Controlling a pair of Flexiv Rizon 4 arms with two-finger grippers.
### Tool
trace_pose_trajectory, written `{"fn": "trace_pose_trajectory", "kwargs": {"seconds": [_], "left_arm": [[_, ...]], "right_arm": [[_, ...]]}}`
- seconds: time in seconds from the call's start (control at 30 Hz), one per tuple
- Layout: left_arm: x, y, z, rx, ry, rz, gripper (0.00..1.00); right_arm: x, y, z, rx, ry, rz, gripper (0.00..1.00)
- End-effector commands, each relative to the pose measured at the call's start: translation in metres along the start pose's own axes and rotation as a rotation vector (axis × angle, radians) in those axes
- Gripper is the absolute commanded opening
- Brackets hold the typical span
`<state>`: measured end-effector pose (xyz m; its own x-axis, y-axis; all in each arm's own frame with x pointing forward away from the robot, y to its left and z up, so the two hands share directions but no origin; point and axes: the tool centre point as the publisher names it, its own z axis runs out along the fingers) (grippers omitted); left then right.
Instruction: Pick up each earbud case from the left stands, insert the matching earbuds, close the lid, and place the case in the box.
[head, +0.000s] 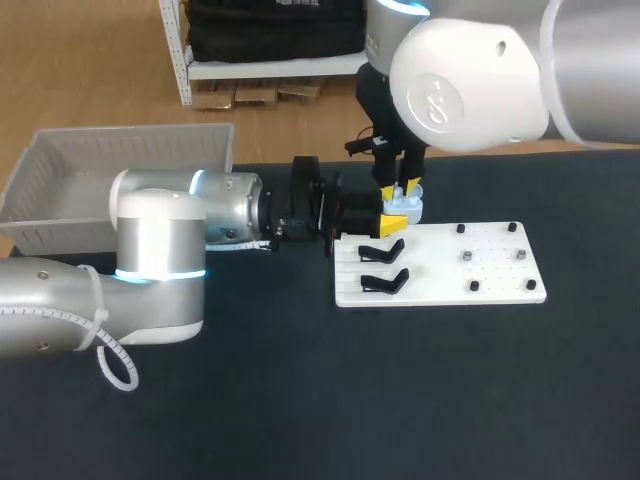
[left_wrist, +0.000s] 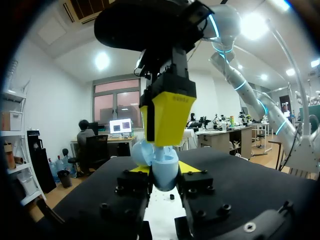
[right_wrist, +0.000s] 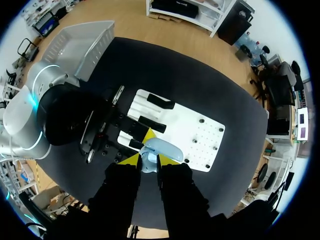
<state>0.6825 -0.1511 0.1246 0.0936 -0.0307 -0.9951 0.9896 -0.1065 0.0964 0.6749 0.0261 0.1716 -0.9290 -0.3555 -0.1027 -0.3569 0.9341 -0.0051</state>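
The job looks early. One pale-blue case (head: 411, 208) is off its stand and held over the white board (head: 490, 275). No case shows in the part of the box (head: 60, 215) that can be seen, at the desk's (head: 300, 400) far left corner. Two black stands (head: 383, 251) on the board's left side carry nothing that can be made out. So fitting the buds, shutting the lid and boxing the case all seem still to come for this one, with any others after it.

The left pincer (left_wrist: 164, 170) reaches in level from the left and is clenched on the case, a yellow tip pressed to each side of its body. In the left wrist view a rounded pale part stands up beside the body. It is probably the lid raised, though that is not certain.

The right pincer (head: 401, 190) hangs straight above, its tips down at the top of the case. Whether it is gripping the lid, a bud or nothing cannot be told, and no bud can be picked out.

The case therefore sits between the left pincer's tips and directly under the right one, well apart from the box.
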Motion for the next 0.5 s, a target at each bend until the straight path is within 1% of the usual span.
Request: {"fn": "trace_pose_trajectory", "kwargs": {"seconds": [0.03, 0.47, 0.5], "left_arm": [[0.0010, -0.0012, -0.0004, -0.003, -0.003, 0.003, 0.00], [0.0010, -0.0012, -0.0004, -0.003, -0.003, 0.003, 0.00], [0.0010, -0.0012, -0.0004, -0.003, -0.003, 0.003, 0.00]], "right_arm": [[-0.0022, -0.0017, 0.0021, 0.003, 0.007, 0.000, 0.00], [0.0008, 0.0003, 0.0057, 0.011, 0.023, -0.030, 0.00], [0.0012, 0.0004, 0.0057, 0.011, 0.023, -0.030, 0.05]]}}
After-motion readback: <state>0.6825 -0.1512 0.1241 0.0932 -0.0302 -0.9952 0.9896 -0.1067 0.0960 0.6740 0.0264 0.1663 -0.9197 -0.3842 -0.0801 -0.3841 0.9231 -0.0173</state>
